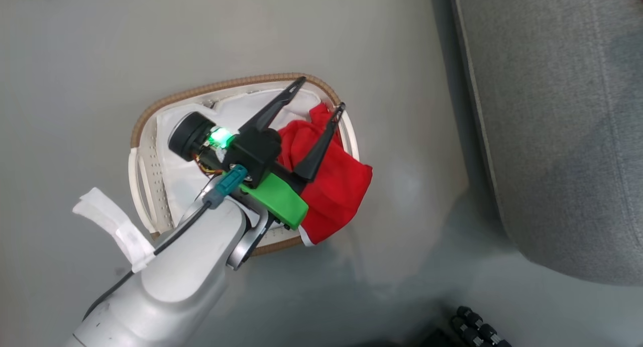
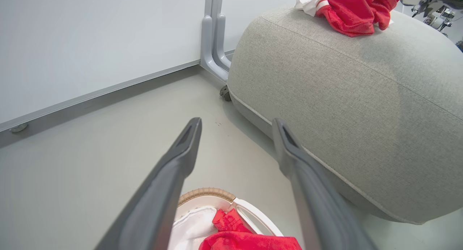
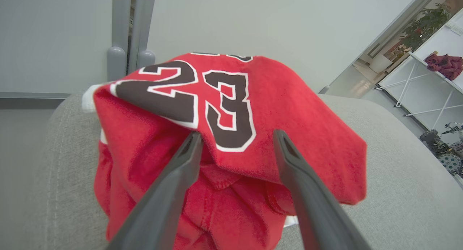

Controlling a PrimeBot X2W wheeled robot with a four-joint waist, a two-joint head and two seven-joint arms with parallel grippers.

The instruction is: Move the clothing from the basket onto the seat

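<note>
The seat (image 1: 562, 126) is the biggest thing here, a grey upholstered cushion filling the 3 o'clock side of the head view. On the pale floor (image 1: 75, 50) near it stands the basket (image 1: 150, 128), at the centre of that view, with its white liner (image 1: 181, 181) bare toward 9 o'clock.

One piece of the clothing, the jersey (image 3: 224, 98), lies heaped on top of the seat with its black-and-white 23 facing up. The other red garment (image 1: 341, 191) is bunched in the basket's 3 to 5 o'clock side, and one fold spills over the rim and hangs outside.

The left gripper (image 1: 321, 92) hovers above the basket with its fingers spread wide and nothing between them, pointing toward 1 o'clock. In the right wrist view, the right gripper (image 3: 237, 134) is at the jersey, its fingers likewise spread apart. Their tips are at the cloth's edge, but whether they touch it cannot be told.

The garment in the basket looks light, limp and slightly fuzzy, so it should not slip. It will sag and trail once lifted. The thick bunched ridge near the basket's middle looks the better place to pinch, since a thin single layer could slip free and the liner might be caught with it. A high lift would help the trailing cloth clear the rim.
</note>
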